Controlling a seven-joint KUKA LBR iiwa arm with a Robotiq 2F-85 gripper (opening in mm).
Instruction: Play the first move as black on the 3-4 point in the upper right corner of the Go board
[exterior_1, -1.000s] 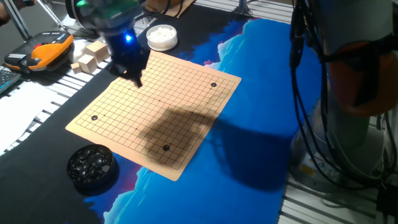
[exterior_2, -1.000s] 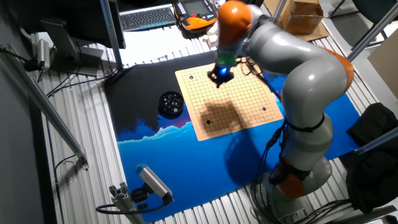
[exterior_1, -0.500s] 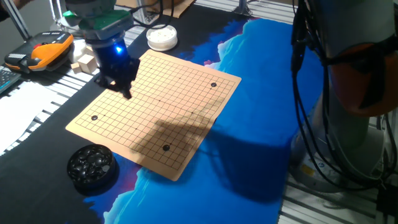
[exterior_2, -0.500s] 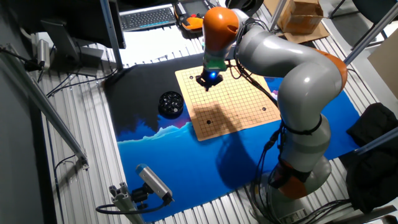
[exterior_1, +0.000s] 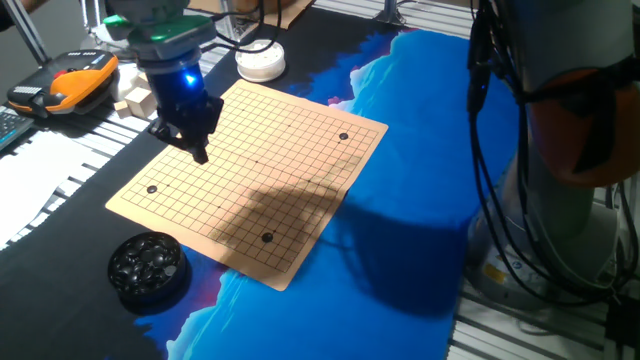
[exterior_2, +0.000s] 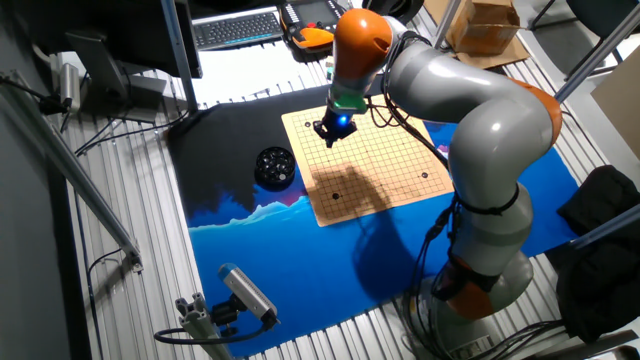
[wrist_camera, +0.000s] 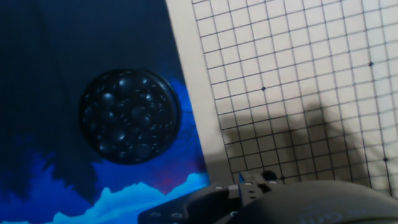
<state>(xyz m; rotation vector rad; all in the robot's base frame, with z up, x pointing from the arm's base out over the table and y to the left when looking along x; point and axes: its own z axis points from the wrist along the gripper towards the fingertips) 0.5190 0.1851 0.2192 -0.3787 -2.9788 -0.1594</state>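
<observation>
The wooden Go board lies on the dark mat and carries three black stones near three of its corners. My gripper hangs above the board's left side; in the other fixed view it is close to the stone by the far-left corner. Its fingers look like one narrow tip, so I cannot tell whether there is a gap or a stone between them. In the hand view the fingertips are at the bottom edge, with one black stone just beyond them on the board.
A round bowl of black stones stands on the mat off the board's left corner. A white bowl stands past the far corner. Wooden blocks and an orange pendant lie at the back left.
My gripper has moved from over the board's far middle to its left side, toward the corner stone and the black bowl. In the last half second it has barely moved.
</observation>
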